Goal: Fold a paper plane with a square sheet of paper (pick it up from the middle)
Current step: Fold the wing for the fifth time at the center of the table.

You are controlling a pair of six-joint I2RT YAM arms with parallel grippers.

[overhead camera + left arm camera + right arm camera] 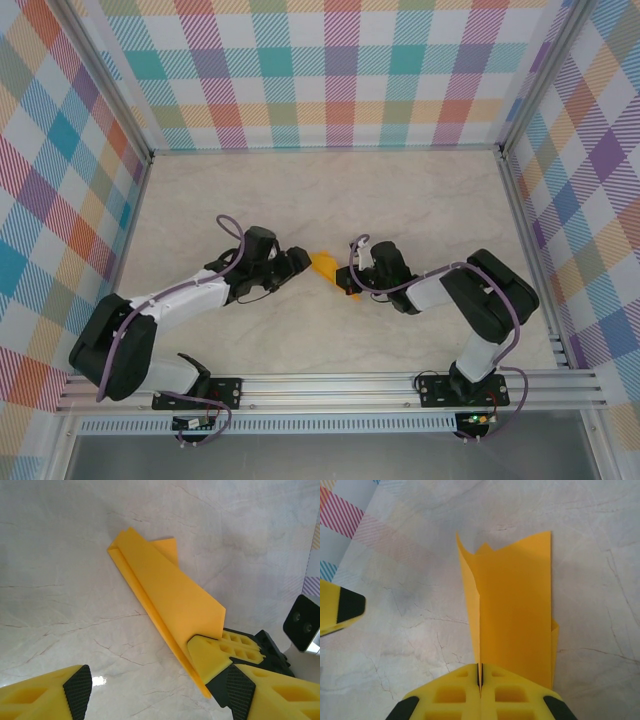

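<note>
Paper plane [515, 605]: narrow creased orange wedge

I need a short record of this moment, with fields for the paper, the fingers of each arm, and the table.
paper: orange paper, folded into a narrow wedge with creases
right fingers: shut on one end of the orange paper
left fingers: open, spread wide near that held end, gripping nothing
table: pale, marble pattern

The folded paper [170, 600] is matt orange, the marble-look table [60, 555] smooth and faintly glossy
</note>
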